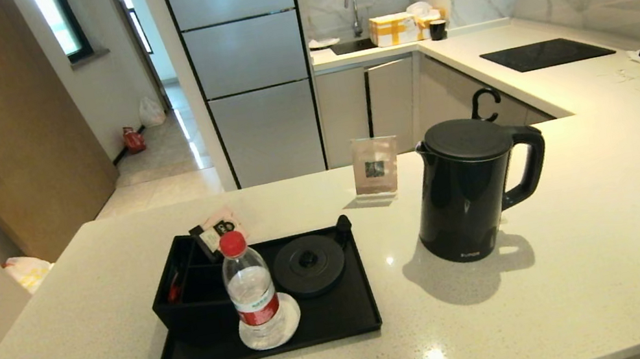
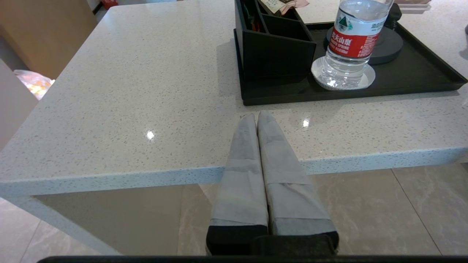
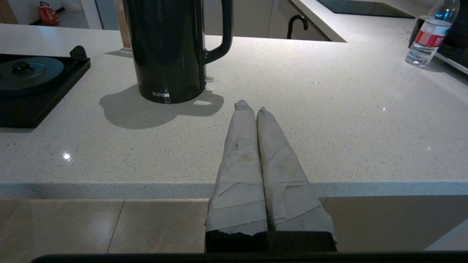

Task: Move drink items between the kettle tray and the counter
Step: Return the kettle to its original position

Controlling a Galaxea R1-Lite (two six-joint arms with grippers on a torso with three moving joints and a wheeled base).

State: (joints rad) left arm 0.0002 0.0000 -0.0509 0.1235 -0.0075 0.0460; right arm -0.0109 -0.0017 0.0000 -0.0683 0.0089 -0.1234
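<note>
The right hand (image 3: 249, 106), fingers pressed together and empty, hangs over the tabletop's (image 1: 600, 235) near edge, with the upright kettle (image 1: 471, 187) just ahead and to its left, loop handle turned rightward, so this arm looks the nearer one. The left hand (image 2: 257, 116), likewise closed and empty, waits before the kettle tray (image 1: 345, 323), where a water bottle (image 1: 252, 290) stands beside the vacant round base (image 1: 309, 265).
</note>
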